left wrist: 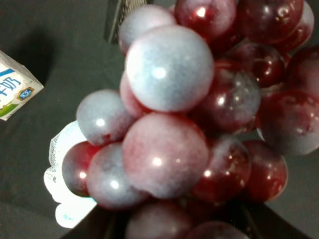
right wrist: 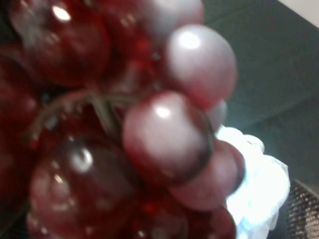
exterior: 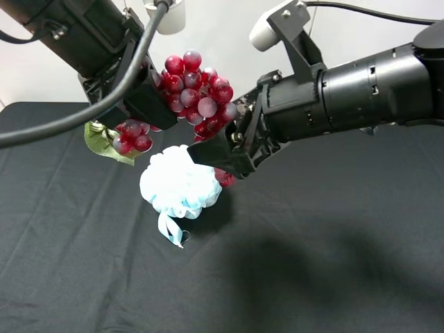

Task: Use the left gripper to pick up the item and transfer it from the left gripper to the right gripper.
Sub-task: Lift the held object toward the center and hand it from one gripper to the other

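Grape bunch (exterior: 198,94) is up in the air, mid-scene, directly over the blue-white pouf (exterior: 177,182) and not touching it. Left pincer (exterior: 142,111) is clenched across the bunch approx. a third in from the leaf (exterior: 104,142) end. The long axis runs diagonal: leaf low & left, fat cluster rising to the right, then a few grapes dropping below the right pincer (exterior: 225,149). That one has the bunch's other end between its fingers, but gripping or just around it? Can't tell, as grapes fill both wrist views. Room-wise, a broad stretch of black worktop (exterior: 333,263) lies front & right with shadows across it; its back edge meets the white wall close behind both arms. A milk carton (left wrist: 15,84) sits off to one side in the left wrist view.
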Robot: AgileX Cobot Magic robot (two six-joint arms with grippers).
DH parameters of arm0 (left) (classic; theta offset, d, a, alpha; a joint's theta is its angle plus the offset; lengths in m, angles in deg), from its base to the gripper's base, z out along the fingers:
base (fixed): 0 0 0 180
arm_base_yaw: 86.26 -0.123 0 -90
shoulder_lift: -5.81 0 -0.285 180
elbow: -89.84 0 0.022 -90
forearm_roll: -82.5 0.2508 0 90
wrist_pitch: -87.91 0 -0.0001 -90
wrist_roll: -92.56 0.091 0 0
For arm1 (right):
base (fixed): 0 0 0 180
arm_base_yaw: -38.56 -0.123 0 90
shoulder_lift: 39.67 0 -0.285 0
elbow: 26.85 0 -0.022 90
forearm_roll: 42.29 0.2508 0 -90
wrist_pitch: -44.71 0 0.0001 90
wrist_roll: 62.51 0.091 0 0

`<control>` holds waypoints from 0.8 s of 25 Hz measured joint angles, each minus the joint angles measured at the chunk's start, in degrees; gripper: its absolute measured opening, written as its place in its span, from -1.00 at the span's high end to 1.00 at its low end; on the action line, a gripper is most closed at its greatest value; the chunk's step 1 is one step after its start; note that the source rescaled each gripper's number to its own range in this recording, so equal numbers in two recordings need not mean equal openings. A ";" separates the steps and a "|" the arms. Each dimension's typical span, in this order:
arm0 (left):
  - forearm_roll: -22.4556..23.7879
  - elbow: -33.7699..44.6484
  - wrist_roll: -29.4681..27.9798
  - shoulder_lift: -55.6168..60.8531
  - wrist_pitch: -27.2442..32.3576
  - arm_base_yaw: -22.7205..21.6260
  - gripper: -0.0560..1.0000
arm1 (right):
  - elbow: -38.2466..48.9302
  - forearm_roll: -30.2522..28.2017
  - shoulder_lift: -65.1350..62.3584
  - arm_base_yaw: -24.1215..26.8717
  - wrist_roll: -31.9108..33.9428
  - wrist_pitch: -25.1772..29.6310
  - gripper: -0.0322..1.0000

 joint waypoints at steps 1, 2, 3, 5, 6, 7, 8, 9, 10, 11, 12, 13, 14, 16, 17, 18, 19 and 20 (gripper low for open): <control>0.00 0.00 0.00 0.00 0.00 0.00 0.89 | -0.06 0.55 0.14 0.00 -0.57 0.27 -1.00; 0.00 0.00 0.00 0.00 -0.05 0.00 0.89 | -0.10 0.97 0.14 0.00 -1.46 0.84 -1.00; 0.00 0.00 0.00 0.00 -0.05 0.00 0.89 | -0.10 1.44 0.14 0.00 -2.29 1.20 -1.00; 0.00 0.00 0.00 0.00 -0.05 0.00 0.89 | -0.17 2.84 0.14 0.00 -3.76 2.73 -1.00; 0.00 0.00 0.00 0.00 -0.05 0.00 0.89 | -0.17 3.52 0.14 0.00 -4.59 3.39 -1.00; 0.00 0.00 0.00 0.00 -0.05 0.00 0.89 | -0.17 4.54 0.14 0.00 -5.26 4.09 -1.00; 0.00 0.00 0.00 0.00 -0.05 0.00 0.89 | -0.17 5.65 0.14 0.00 -5.94 4.63 -1.00; 0.00 0.00 0.00 0.00 -0.05 0.00 0.89 | -0.17 6.65 0.14 0.00 -6.63 5.21 -1.00; 0.00 0.00 0.00 0.00 -0.07 0.00 0.89 | -0.17 7.33 0.14 0.00 -7.44 5.54 -1.00; 0.00 0.00 0.00 0.00 -0.07 0.00 0.89 | -0.17 8.12 0.14 0.00 -8.18 5.84 -1.00; 0.00 0.00 0.00 0.00 -0.07 0.00 0.89 | -0.17 8.78 0.14 0.00 -8.83 6.23 -1.00; 0.00 0.00 0.00 0.00 -0.07 0.00 0.89 | -0.17 9.26 0.14 0.00 -9.21 6.55 -1.00; 0.00 0.00 0.00 0.00 -0.07 0.00 0.89 | -0.17 9.77 0.14 0.00 -9.44 6.76 -1.00; 0.00 0.00 0.00 0.00 -0.07 0.00 0.89 | -0.17 9.96 0.14 0.00 -9.69 6.78 -1.00; 0.00 0.00 0.00 0.00 -0.07 0.00 0.89 | -0.17 9.96 0.14 0.00 -9.82 6.78 -0.95; 0.00 0.00 0.00 0.00 -0.07 0.00 0.89 | -0.17 9.96 0.14 0.00 -10.14 6.78 -0.75; 0.00 0.00 0.02 0.00 -0.07 0.00 0.89 | -0.17 9.89 0.14 0.00 -10.48 6.78 -0.27; 0.00 0.00 0.02 0.00 -0.07 0.00 0.89 | -0.17 9.82 0.14 0.00 -10.91 6.71 0.40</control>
